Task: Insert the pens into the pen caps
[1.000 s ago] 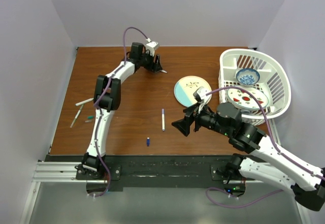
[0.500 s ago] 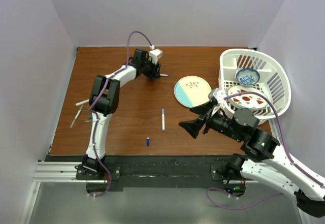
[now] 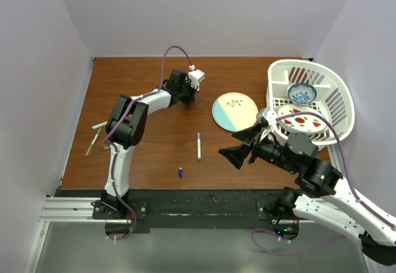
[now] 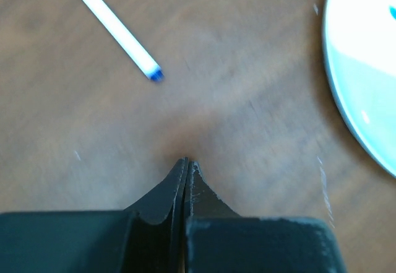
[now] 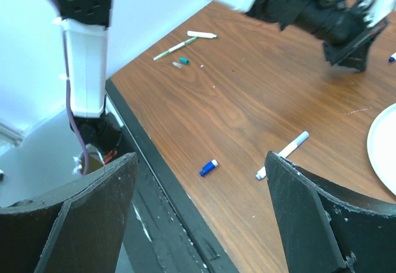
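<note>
Brown wooden desk (image 3: 154,155): left claw (image 4: 185,168) pinched shut, apparently empty, just short of a white blue-tipped stick pen (image 4: 117,28); right claw (image 5: 201,205) gapes high over the table, well to the right of a dark blue plastic cap (image 5: 209,168).

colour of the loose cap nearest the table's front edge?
Dark blue small plastic cap; clearest in right wrist view.

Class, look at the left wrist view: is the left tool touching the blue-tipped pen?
Apart. Left wrist view: bare table separates the shut left tool from the pen.
</note>
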Controlling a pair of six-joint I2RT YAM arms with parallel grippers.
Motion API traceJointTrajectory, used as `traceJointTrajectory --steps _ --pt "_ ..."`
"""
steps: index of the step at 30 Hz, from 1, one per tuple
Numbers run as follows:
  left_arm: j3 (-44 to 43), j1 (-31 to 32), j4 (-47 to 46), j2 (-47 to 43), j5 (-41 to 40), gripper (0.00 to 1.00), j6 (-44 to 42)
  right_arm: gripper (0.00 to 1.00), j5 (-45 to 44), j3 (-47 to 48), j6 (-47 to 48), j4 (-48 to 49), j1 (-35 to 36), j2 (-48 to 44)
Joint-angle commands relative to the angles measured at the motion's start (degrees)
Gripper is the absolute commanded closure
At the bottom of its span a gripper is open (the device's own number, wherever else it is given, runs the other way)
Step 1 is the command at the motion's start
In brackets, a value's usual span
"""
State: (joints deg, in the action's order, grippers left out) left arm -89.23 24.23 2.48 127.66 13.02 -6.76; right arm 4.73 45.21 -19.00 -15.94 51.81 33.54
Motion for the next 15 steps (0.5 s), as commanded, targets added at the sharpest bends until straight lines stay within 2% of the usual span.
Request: traceJointTrajectory --steps 1,4,7,8,9,12,15 --pt "8.7 0.5 -1.4 -8.3 -0.3 1.0 6.3 0.13 -3.4 0.5 -4.6 3.6 0.2 1.7" --pt "13.5 0.3 -5.5 -12.8 -0.4 1.0 11.5 0.13 -6.8 0.6 -7.3 3.0 0.2 4.2" --pt "12.7 0.3 -3.7 -12.8 -5.0 0.99 15.5 0.13 -8.1 -0.1 -9.1 4.1 0.2 5.3" --pt "11.2 0.3 -3.5 -12.6 -7.2 0.93 16.4 0.13 -7.8 -0.5 -9.5 4.4 0.1 5.6" --pt "10.7 0.3 -3.6 -12.3 -7.7 0.77 17.9 0.13 -7.6 -0.6 -9.7 4.9 0.2 5.7" --pt "7.2 0.3 -3.6 -10.1 -10.8 0.56 19.7 0.14 -7.2 -1.4 -10.2 5.6 0.2 5.1" --pt "1.4 0.2 -0.5 -6.1 -14.7 0.5 18.6 0.14 -7.5 -2.1 -9.8 5.7 0.2 4.1"
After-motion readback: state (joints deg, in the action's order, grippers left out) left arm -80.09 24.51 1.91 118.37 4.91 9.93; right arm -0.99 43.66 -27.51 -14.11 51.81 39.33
